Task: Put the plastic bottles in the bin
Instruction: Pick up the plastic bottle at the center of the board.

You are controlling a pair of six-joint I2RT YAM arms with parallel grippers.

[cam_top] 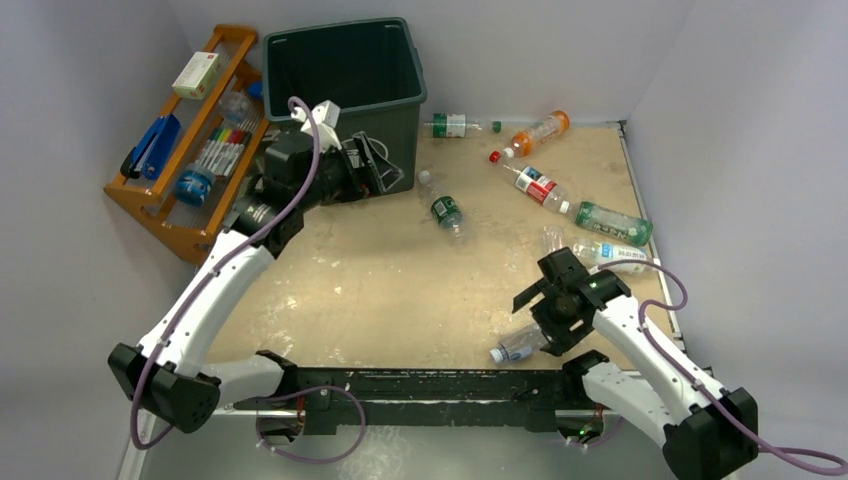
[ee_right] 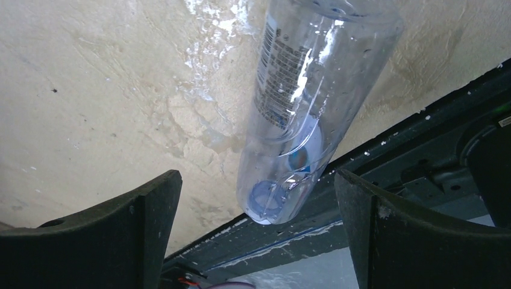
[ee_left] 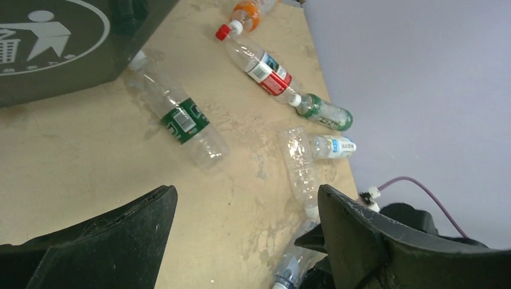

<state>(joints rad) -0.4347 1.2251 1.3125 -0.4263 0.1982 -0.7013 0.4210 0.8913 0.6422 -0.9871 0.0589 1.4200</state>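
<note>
Right gripper [ee_right: 258, 183] gaped wide, empty — clear bottle [ee_right: 301, 108] lay just under it at the table's [cam_top: 330, 270] near edge; best drop straight, pinch mid-body; left gripper [ee_left: 247, 195] open, empty, by the bin [cam_top: 340, 30].

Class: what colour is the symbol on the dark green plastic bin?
Symbol: white; left wrist view.

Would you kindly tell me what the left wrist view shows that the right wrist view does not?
Only left wrist: the bin with its white symbol, plus the green-labelled bottle and red-labelled bottle. Only right wrist: the barcode on the blue-capped bottle and the black rail beside it. Both: the tan table, that bottle, and an open left end effector or right end effector.
</note>
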